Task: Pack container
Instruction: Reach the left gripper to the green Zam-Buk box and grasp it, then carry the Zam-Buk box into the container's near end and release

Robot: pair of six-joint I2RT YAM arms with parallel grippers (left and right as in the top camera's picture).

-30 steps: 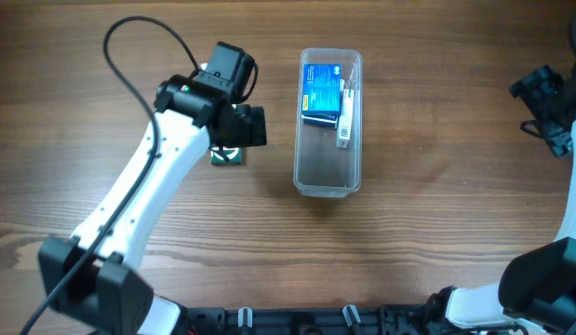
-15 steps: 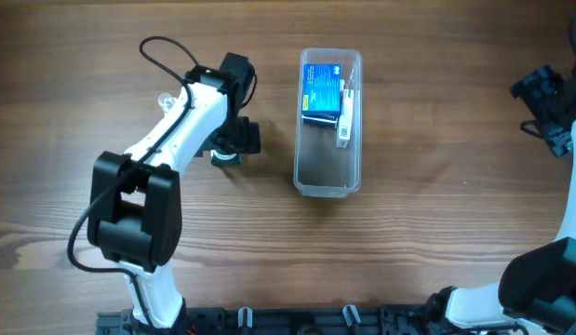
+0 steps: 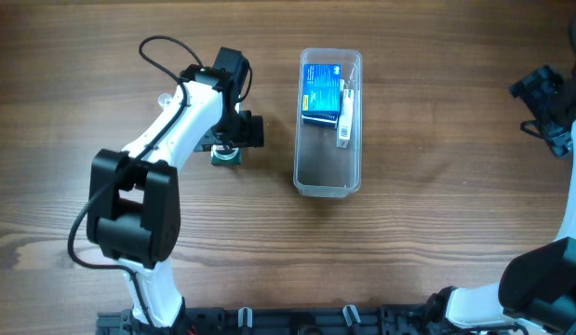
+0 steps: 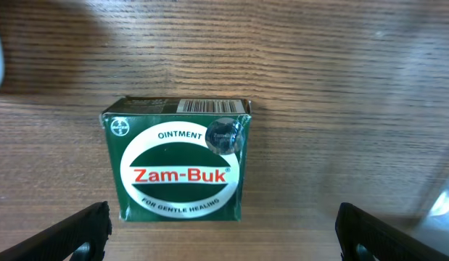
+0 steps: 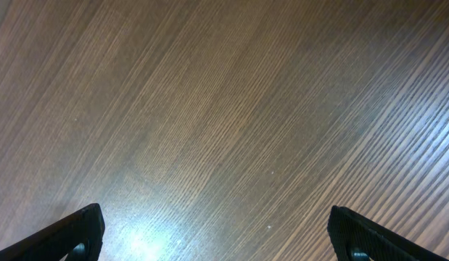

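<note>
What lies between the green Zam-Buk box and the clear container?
Nothing. In the overhead view, only bare wooden table separates the Zam-Buk box from the near wall of the container.

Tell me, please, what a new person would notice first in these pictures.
The green Zam-Buk ointment box draws the eye first. It lies flat on the wooden table, with the left claw open over it. To its right, near the table's middle, stands the clear container, holding a blue box and a slim white item in its far end.
</note>
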